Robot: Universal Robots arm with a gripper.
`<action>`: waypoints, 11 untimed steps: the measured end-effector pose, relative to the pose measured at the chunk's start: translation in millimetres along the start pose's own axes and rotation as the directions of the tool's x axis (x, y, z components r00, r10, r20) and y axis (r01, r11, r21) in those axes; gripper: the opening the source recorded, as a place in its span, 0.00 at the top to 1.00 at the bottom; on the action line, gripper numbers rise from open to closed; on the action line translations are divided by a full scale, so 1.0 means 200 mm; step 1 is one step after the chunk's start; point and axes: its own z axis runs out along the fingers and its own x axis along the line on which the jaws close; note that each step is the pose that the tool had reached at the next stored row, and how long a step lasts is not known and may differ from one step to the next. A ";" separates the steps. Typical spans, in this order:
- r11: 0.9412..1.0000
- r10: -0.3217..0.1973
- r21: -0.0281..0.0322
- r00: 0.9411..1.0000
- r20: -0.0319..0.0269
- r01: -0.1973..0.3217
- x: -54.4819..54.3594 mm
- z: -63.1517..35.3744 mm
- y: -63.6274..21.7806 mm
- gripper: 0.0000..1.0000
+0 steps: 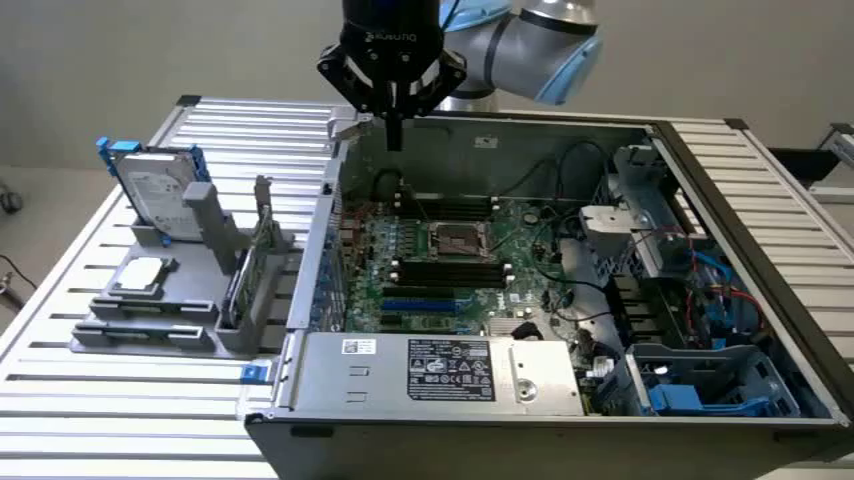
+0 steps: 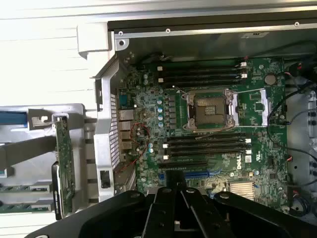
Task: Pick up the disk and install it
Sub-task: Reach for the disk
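Hovering above the far-left corner of the open computer case (image 1: pixel 742 190), fingers (image 1: pixel 392 130) pressed together and pinching nothing. Well apart from the disk (image 1: pixel 160 195), which lies off toward the exterior view's left and lower down. Standing on edge in the grey rack (image 1: pixel 200 305) on the slatted desk (image 1: pixel 80 400), long axis near upright, labelled face showing.

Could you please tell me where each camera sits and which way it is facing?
Exterior view: off the arm, raised, looking down at an angle on the open computer case and the disk standing in the holder at the exterior view's left; the arm and the shut gripper show above the case.
Wrist view: on the wrist, looking down into the case at the motherboard; the gripper's fingers show.
Shared: the motherboard and its CPU socket.
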 end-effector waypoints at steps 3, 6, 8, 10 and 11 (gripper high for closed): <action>1.000 0.000 0.000 1.000 0.000 0.000 0.00 0.000 0.000 0.89; 1.000 0.000 0.000 1.000 0.000 0.000 0.00 0.000 0.000 0.89; 1.000 0.000 0.000 1.000 0.000 0.000 0.00 0.000 0.000 0.89; 1.000 0.000 0.000 1.000 0.000 0.000 0.00 0.000 0.000 0.89; 1.000 0.000 0.000 1.000 0.000 0.000 0.00 0.000 0.000 0.89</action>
